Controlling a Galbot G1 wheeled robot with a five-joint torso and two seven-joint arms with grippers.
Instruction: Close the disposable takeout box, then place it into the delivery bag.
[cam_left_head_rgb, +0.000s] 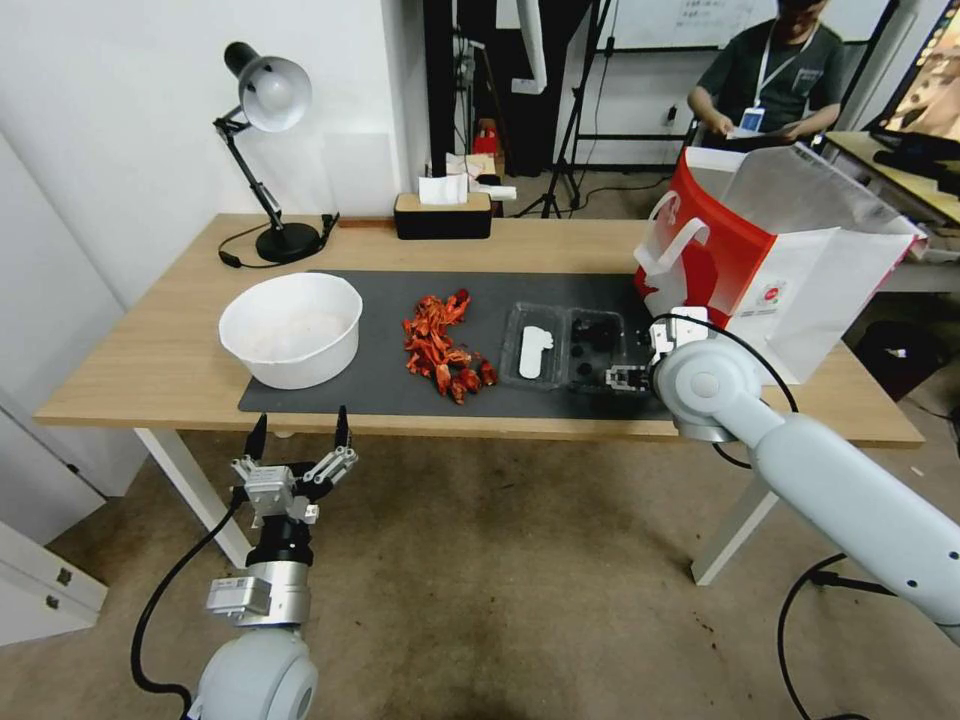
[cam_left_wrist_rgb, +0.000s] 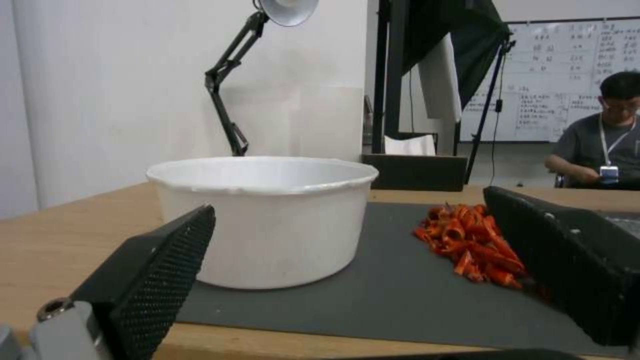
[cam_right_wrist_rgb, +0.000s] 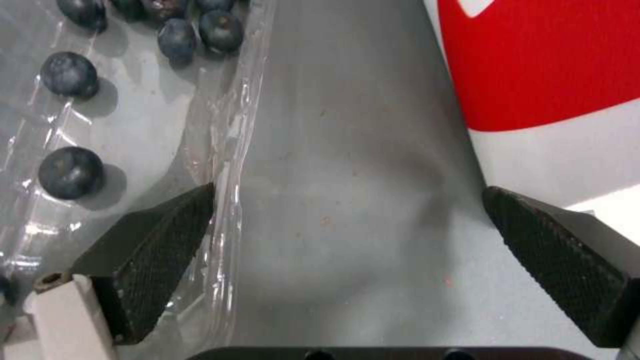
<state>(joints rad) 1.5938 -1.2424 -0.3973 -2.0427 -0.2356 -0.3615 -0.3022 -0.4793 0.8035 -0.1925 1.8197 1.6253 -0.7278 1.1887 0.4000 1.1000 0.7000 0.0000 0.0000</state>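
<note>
The box (cam_left_head_rgb: 568, 348) lies open and flat on the dark mat (cam_left_head_rgb: 380, 385), toward the table's right end: two clear shallow halves side by side, one with a white patch, the other holding dark berries. The bag (cam_left_head_rgb: 760, 262), red and white with white loop handles, stands open just beside it at the table's right edge.

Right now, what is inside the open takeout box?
Dark round berries lie in one half of the takeout box; the other half shows a white patch. The right gripper covers one corner.
</note>
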